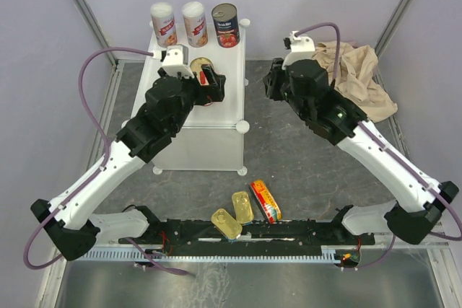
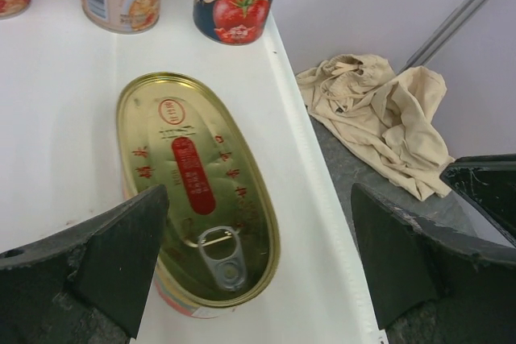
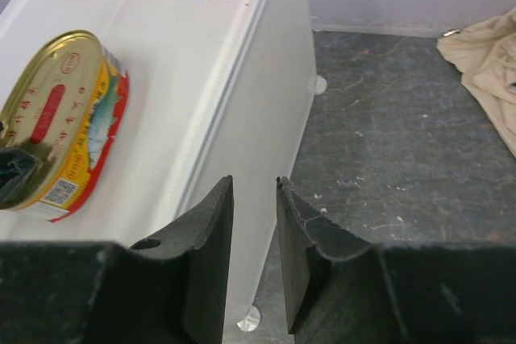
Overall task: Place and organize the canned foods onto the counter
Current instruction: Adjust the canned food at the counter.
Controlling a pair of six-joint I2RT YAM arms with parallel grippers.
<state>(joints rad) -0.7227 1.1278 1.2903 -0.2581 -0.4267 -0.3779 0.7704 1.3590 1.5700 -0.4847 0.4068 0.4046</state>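
The left gripper stands wide, its 2 fingers one on each side of an oblong tin. The tin lies flat on the counter, gold lid and pull tab up, with its tab end between the fingers. The left finger overlaps the tin's edge in the wrist view; whether it touches I cannot tell. Nothing is gripped.

From above, this gripper is over the right part of the counter top, with the tin showing just beyond it. Along the far edge stand 2 white-and-red cans and, to their right, a dark can with a tomato label, all 3 upright in a row.

The right gripper is narrow, with only a slit between its fingers and nothing in it. It hangs off the counter's right side, over the grey surface.

On that surface, near the arm bases and well apart from the counter, lie 2 gold tins touching each other. A red-yellow tin lies just right of them. A crumpled cloth lies far right.
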